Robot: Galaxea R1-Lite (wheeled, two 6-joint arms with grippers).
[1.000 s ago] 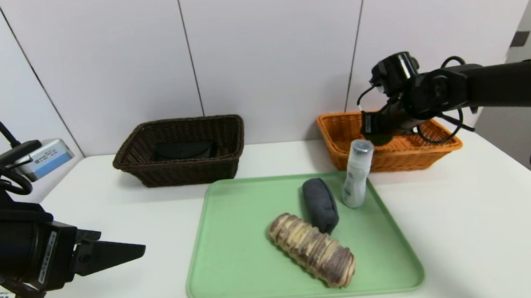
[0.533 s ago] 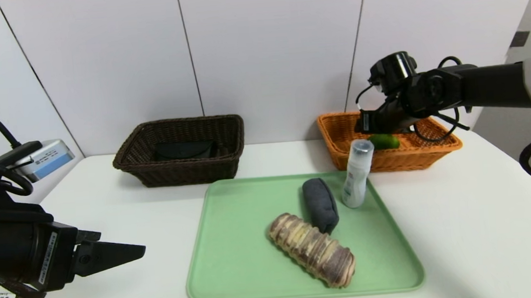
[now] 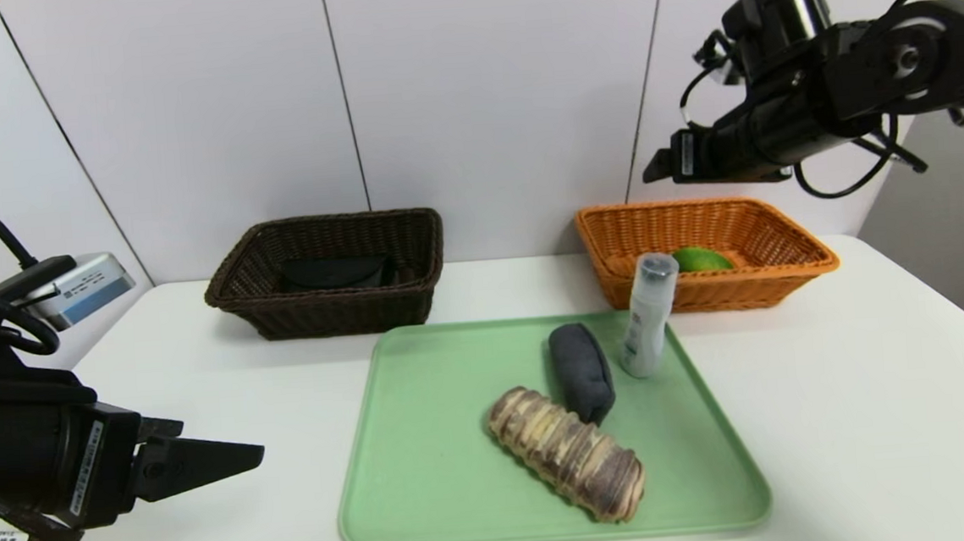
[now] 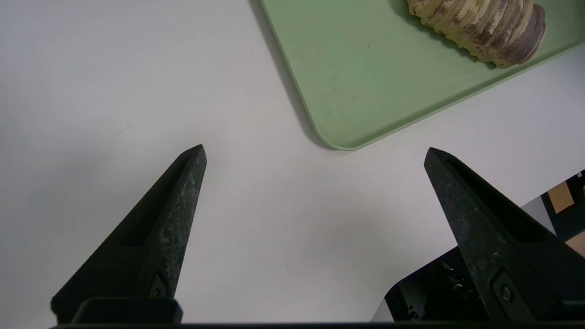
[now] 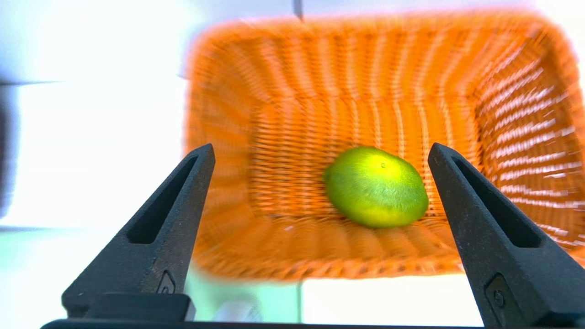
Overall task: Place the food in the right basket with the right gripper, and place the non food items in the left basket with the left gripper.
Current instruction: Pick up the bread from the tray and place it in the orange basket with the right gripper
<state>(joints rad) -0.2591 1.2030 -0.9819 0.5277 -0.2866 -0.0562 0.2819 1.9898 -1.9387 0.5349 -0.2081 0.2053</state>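
With the green fruit (image 5: 375,187) lying in the orange basket (image 3: 755,295) below the open, unladen right gripper (image 3: 657,166), lift clear before swinging away; the left gripper (image 4: 315,146) idles beside the tray (image 4: 347,147).

You are looking at a white desk (image 3: 840,415) that is bearing three things directly: the dark brown basket (image 3: 328,315) is sitting toward your far left, the orange basket (image 3: 755,289) toward your far right, and the green tray (image 3: 427,452) is lying nearer you, between them.

Bottle (image 5: 238,310) perhaps, blurred, cut off
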